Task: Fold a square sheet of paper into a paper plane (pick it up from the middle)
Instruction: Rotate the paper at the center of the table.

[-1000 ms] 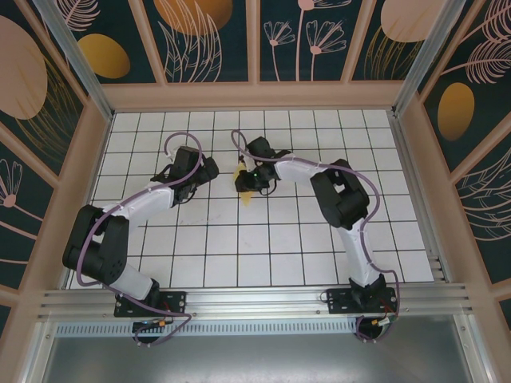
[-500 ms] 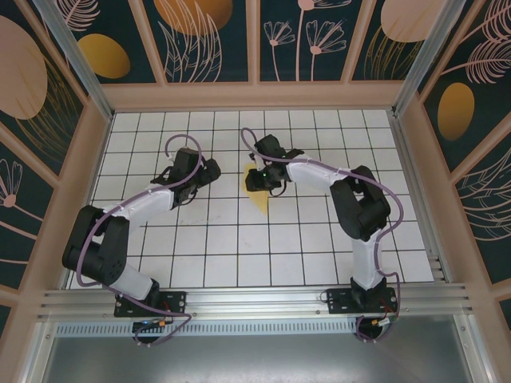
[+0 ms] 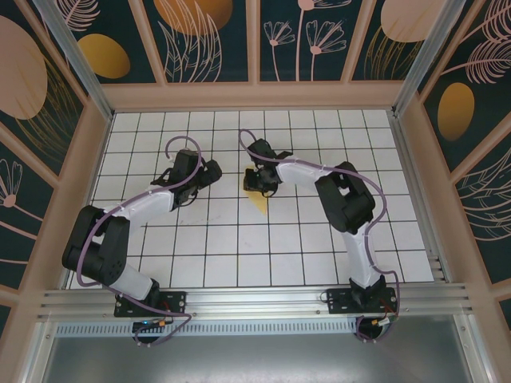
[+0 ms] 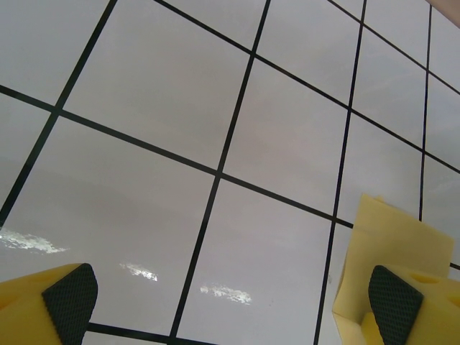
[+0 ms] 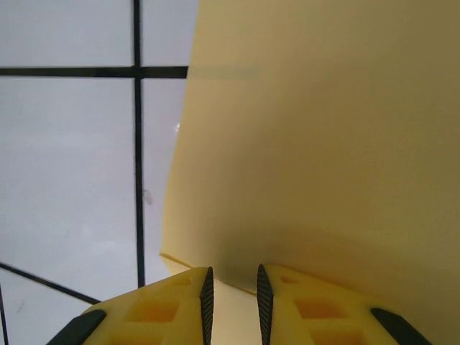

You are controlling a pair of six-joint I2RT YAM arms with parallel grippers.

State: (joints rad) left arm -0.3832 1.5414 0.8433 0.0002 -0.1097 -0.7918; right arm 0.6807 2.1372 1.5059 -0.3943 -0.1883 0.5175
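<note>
The folded yellow paper [image 3: 258,198] lies flat on the white-tiled counter [image 3: 239,239], in the far half near the centre line, with its sharp tip pointing toward the near edge. The right claw [image 3: 261,182] sits over the paper's far end. In the right wrist view its pads [image 5: 207,305] are part open, with a small gap between them at the paper's edge. They do not pinch a layer; whether they press on it cannot be told. The left claw [image 3: 209,171] stands wide open just left of the paper, holding nothing and apart from it. Its wrist view shows the paper's corner beyond one pad [image 4: 395,305]. The main risk is judged to be slippage: the tiles are glossy and nothing pins the tip, so any drag from the right claw could slide or turn the paper and skew the crease. A closing pinch could also crumple the thin layers. The purple cable loops [image 3: 180,142] arch above both wrists, and the right wrist hides the paper's far end from above.
</note>
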